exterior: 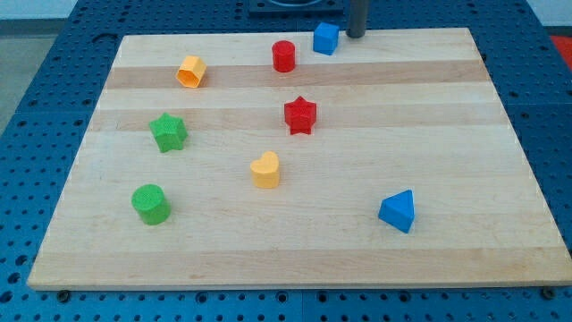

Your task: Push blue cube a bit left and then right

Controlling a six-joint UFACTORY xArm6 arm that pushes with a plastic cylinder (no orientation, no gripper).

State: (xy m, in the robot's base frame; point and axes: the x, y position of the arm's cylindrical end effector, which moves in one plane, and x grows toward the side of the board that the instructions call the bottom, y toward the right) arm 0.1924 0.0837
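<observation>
On the wooden board (295, 241), which rests on a blue perforated table (36, 107), the leftmost block is a green cylinder (150, 204), standing near the view's bottom-left part of the board. Just up from it, and well apart, sits a green star (168, 132). Further toward the view's top, near the far edge, is an orange hexagonal block (190, 72). Moving right, a yellow heart-shaped block (265, 170) lies around the middle of the board, below and left of a red star (300, 115). Above the red star, close to the board's top edge, stands a red cylinder (283, 55). Just to its right, not touching it, is the blue cube (326, 38), which sits at the view's top edge of the board, slightly right of centre. My tip (356, 35) is just beside the blue cube on its right side, at the board's far edge; whether it touches the cube's face I cannot tell, though the gap looks very small. The arm carries no pincer, only the dark rod, so there is nothing to open, close or hold. Furthest right among the blocks, a blue triangular block (398, 211) lies in the view's lower right part of the board, well apart from all the others. No containers appear on the board; every block rests directly on the wood.
</observation>
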